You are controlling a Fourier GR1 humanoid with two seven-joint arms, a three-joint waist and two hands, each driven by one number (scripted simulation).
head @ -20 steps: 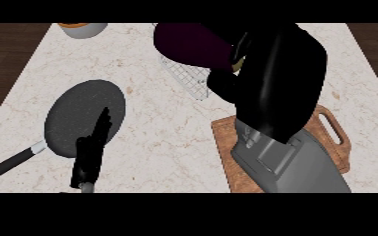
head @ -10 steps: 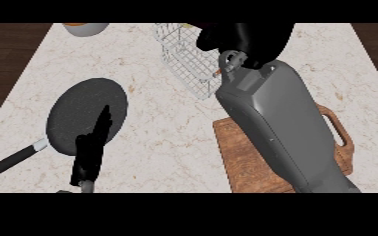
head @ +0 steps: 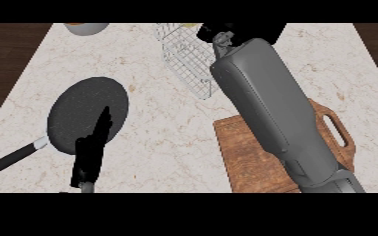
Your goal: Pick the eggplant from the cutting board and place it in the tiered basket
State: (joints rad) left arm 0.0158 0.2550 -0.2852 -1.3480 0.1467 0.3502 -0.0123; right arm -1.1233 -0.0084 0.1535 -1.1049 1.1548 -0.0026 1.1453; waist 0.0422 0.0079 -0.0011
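The black right hand hovers over the white wire tiered basket — whether it grips anything, I cannot tell; beside it lies the brown wooden cutting board.

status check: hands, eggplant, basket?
Right hand over the tiered basket, fingers hidden. Left hand open, resting over the pan. Eggplant not visible; cutting board bare.

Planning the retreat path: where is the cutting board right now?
In the head view, the cutting board lies at the counter's lower right, under the right forearm, below the wire tiered basket.
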